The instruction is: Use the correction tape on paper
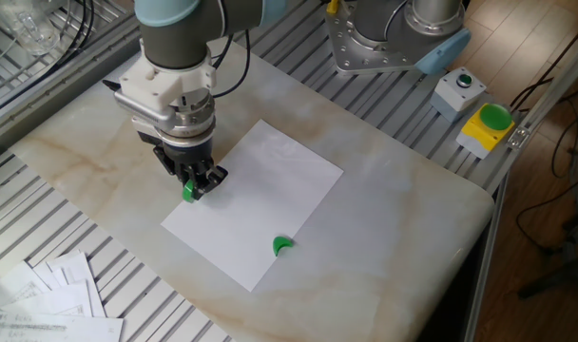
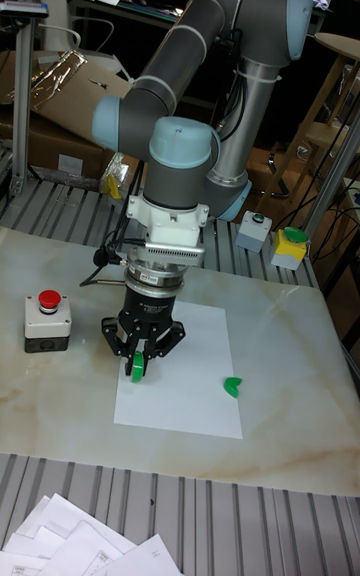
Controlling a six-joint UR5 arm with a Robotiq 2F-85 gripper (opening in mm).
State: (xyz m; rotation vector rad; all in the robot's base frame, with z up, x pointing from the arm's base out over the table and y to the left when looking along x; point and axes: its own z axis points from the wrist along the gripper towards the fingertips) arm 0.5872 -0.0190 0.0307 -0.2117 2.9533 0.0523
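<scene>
the gripper (image 1: 192, 182) points straight down over the marble table (image 1: 394, 218), and its two dark fingers (image 2: 128, 338) are clamped on the correction tape (image 1: 188, 189), the green wheel showing between them. in the tall fixed view the same grip is plain: gripper (image 2: 137, 360) closed around the correction tape (image 2: 135, 368), green body poking out below the fingertips. the dispenser sits at the near left edge of the paper (image 1: 270, 190), low over the sheet; whether its tip is actually touching the surface, i cannot tell from either angle. the paper (image 2: 195, 376) lies flat on the table (image 2: 290, 356), turned at a diagonal in the fixed view. out on the sheet near its lower right edge rests a small green crescent piece (image 1: 282, 245), well apart from the gripper; the tall view has it (image 2: 232, 386) just at the paper's right border. off to one side in the tall view stands a grey box with a red button (image 2: 47, 321), clear of the sheet. beyond the table's far corner sit a grey button box (image 1: 458, 88) and a yellow box with a green button (image 1: 489, 126). a fan of printed sheets (image 1: 51, 294) lies on the slatted frame at the near left.
</scene>
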